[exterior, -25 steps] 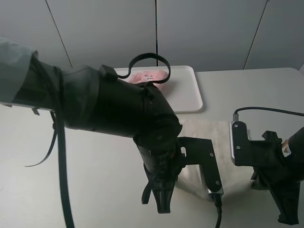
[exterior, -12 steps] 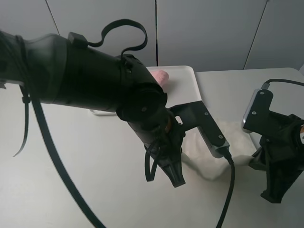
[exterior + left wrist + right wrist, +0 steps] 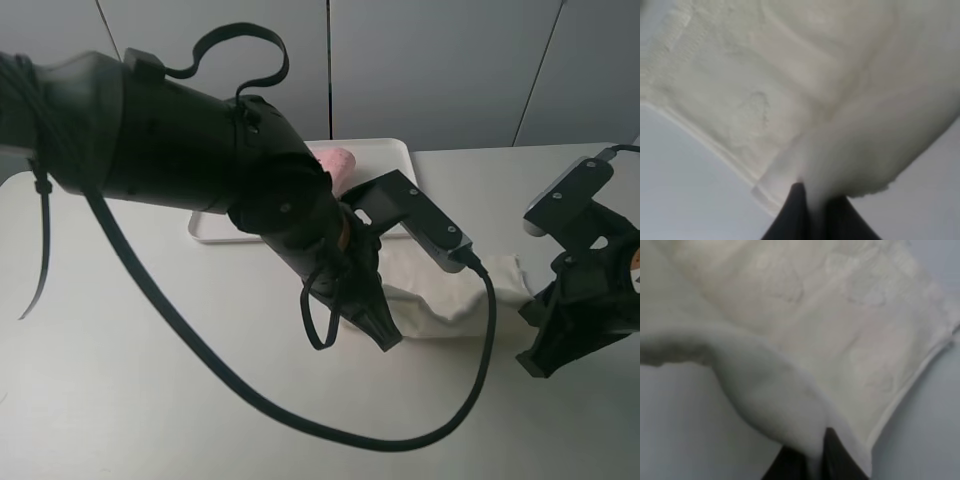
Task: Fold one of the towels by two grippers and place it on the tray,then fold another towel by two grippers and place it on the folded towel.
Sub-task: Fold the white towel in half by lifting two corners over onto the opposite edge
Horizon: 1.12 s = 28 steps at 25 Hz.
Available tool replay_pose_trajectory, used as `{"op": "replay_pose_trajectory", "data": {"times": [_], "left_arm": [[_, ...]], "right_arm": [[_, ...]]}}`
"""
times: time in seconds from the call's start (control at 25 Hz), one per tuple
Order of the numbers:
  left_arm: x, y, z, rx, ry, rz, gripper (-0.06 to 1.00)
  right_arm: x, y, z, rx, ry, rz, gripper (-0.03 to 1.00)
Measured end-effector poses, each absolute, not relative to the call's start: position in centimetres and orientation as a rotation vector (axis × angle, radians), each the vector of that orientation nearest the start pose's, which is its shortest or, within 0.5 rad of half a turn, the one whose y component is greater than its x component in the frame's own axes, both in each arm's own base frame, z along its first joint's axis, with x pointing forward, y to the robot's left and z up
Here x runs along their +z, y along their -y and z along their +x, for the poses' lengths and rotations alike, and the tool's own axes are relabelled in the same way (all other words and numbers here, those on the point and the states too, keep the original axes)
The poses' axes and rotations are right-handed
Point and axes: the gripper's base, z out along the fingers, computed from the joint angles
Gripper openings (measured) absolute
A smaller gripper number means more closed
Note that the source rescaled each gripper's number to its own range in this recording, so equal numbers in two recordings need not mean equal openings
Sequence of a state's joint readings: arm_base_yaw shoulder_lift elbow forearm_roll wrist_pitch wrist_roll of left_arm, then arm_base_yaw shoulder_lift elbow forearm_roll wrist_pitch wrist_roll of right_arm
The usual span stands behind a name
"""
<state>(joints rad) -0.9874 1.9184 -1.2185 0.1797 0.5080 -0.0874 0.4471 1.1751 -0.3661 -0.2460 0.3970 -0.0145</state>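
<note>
Left fingers (image 3: 790, 222), right fingers (image 3: 832, 460) clamp cream towel (image 3: 440, 295); left arm (image 3: 200, 150) masks tray (image 3: 385, 165), pink towel (image 3: 338, 160).

Half-folded cream towel (image 3: 450, 295) near white tray (image 3: 385, 160)

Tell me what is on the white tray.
A pink towel lies on the tray; only one end shows. The left arm covers most of the tray, hiding the rest of the towel and anything else there.
</note>
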Motion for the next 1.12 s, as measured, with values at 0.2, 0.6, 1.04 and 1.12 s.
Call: {"op": "replay_pose_trajectory", "data": {"times": [0.2,0.6,1.04,1.12], "left_arm": [[17.0,32.1,22.8,-0.194,-2.317,1.281,0.01],[17.1,31.7,24.0,-0.216,-2.318,1.182,0.01],[16.2,30.9,25.7,-0.210,-2.341,1.116,0.01],[15.6,30.9,25.7,-0.203,-2.348,1.125,0.01]], "right_arm": [[17.1,-6.4,16.2,-0.089,-2.507,-0.778,0.01],[16.1,-6.2,17.5,-0.155,-2.525,-0.610,0.01],[15.4,-7.1,20.2,-0.203,-2.510,-0.583,0.01],[15.1,-7.1,20.4,-0.219,-2.512,-0.575,0.01]]}}
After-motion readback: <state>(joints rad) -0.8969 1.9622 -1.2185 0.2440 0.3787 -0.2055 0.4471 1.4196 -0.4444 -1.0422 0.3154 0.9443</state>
